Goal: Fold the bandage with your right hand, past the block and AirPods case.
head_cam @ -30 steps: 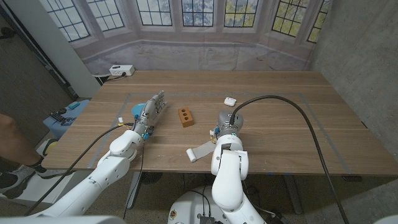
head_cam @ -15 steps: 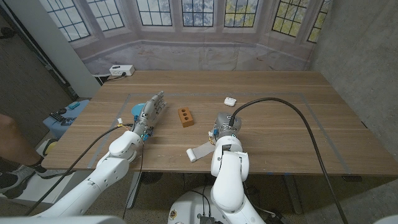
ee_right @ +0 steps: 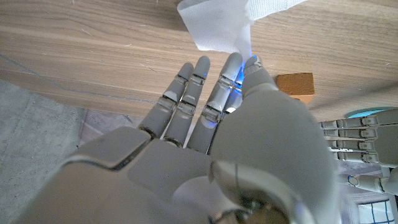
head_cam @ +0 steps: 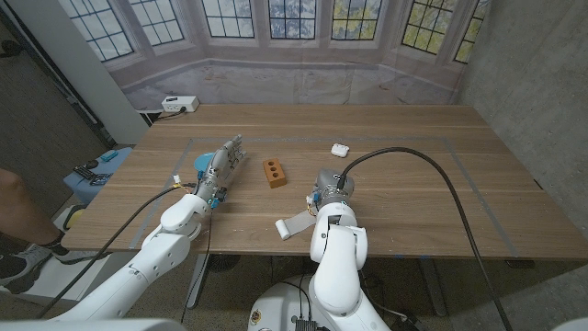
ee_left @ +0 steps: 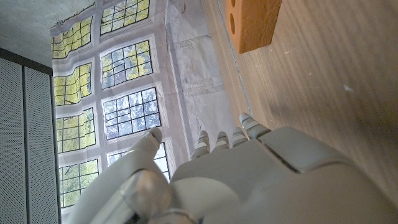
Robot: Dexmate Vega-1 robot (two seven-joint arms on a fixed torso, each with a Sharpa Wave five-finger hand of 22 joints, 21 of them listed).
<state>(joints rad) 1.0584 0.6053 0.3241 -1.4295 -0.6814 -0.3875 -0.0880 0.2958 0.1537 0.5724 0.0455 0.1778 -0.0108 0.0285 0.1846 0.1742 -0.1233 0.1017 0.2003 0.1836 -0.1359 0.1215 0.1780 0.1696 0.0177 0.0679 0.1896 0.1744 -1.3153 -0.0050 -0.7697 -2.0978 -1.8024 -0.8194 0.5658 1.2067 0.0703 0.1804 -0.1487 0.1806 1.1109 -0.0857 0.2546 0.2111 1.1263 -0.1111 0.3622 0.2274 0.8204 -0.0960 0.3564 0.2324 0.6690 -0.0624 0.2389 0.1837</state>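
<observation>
The bandage (head_cam: 296,224) lies as a white strip near the table's (head_cam: 432,184) front edge, just in front of the right hand (head_cam: 333,187), with its near-left end wound up into a small roll; the rest looks flat, so I judge the fold as barely begun and most of the work still to do. In the right wrist view the bandage (ee_right: 217,25) hangs at the tips of the right hand's fingers (ee_right: 221,93), and the thumb and a finger appear to meet on its edge, so the right hand (ee_right: 205,143) seems to pinch the strip while the other fingers stay extended; the contact itself is partly hidden, so this is a judgement. The orange block (head_cam: 274,172) with 3 holes stands further back and to the left, well apart from the bandage, and the white AirPods case (head_cam: 340,148) sits further back still, toward the middle of the table. The right forearm comes up steeply from the bottom edge, the hand low over the wood with a black cable arching off to the right. The left hand (head_cam: 220,166) holds nothing, fingers straight and together, reaching forward beside the block, and the block (ee_left: 252,22) shows beyond its fingertips.
</observation>
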